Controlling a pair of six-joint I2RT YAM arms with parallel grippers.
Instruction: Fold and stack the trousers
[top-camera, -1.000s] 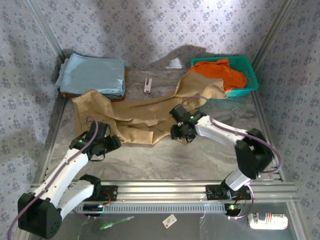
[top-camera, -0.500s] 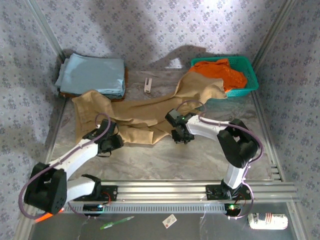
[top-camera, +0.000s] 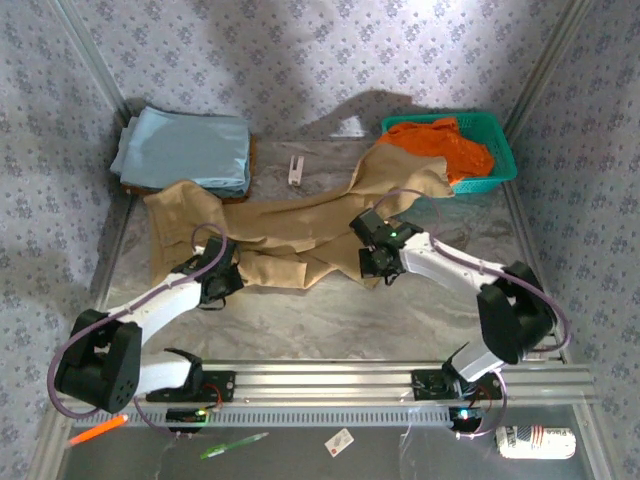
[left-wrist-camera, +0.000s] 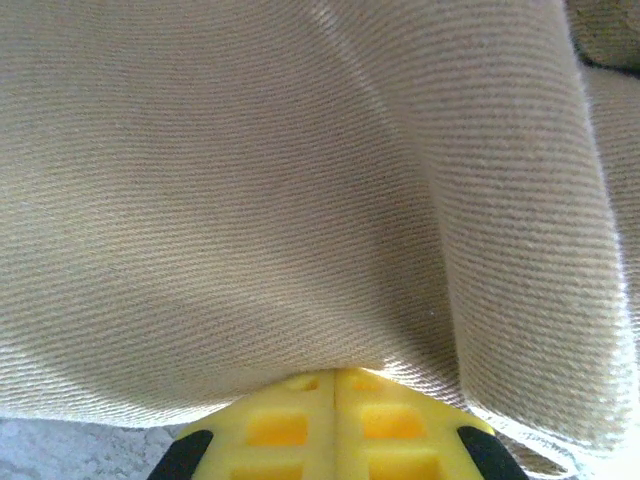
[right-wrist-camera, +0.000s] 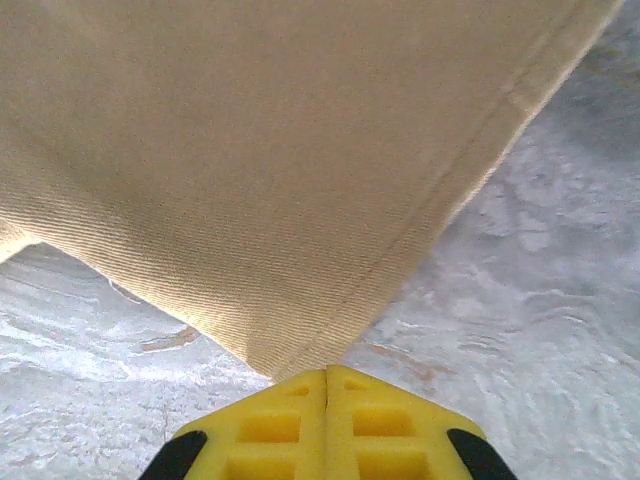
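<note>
Top external: left gripper (top-camera: 232, 278) & right gripper (top-camera: 372, 262) both pinched long tan cotton trousers (top-camera: 290, 220); I reckoned lift evenly w/ hem taut.

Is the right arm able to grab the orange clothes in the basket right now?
Probably not yet: its jaws are shut on the trousers. The orange clothes lie close by in the basket.
</note>
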